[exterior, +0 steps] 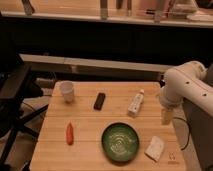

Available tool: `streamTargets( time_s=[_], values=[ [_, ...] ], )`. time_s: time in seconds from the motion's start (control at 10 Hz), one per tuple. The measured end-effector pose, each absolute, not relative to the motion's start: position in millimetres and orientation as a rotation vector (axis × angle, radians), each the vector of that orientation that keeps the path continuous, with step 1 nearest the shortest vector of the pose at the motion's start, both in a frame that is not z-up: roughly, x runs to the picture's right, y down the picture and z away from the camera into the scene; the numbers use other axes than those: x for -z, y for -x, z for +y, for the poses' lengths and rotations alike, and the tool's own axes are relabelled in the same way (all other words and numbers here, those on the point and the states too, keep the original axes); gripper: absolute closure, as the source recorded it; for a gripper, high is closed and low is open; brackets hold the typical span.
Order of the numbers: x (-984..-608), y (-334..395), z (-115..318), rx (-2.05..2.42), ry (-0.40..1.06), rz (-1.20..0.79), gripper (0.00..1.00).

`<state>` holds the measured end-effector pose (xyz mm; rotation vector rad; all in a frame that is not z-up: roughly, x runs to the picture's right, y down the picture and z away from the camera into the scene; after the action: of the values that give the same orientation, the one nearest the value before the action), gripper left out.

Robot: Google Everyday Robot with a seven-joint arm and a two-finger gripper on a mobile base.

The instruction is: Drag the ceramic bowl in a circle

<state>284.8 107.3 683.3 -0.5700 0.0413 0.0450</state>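
Here, wooden table (90, 117) viewed from its near side. Close to the near edge, a little right of centre: ceramic bowl (120, 142), round, shallow, dark green, pale swirl marks inside, upright and untouched. Just right of the bowl, apart from it: white crumpled packet (154, 148). Left of the bowl, well apart: small orange-red carrot-like item (70, 133). Farther back, left to right: white cup (67, 91), black bar-shaped object (100, 100), white tube (135, 102).

At the right edge of the table: white arm (187, 85), with gripper (166, 116) hanging downward, released, holding nothing, clear of every item.

Key relation: bowl to the left of the gripper and nearer, with the packet close beside that line. No long axis to align with, being round; any rim point equally usable, the far right rim closest. Judged stage: approach not yet begun. Likely needed next: reach left and near, descent onto the rim, care for the packet and tube during the circle.
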Motion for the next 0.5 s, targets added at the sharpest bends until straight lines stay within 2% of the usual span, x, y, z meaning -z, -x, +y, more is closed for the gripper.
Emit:
streamTargets(
  time_s=[0.5],
  values=[
    [-683.3, -284.7, 108.1, -0.040, 0.571, 0.042, 0.20]
  ],
)
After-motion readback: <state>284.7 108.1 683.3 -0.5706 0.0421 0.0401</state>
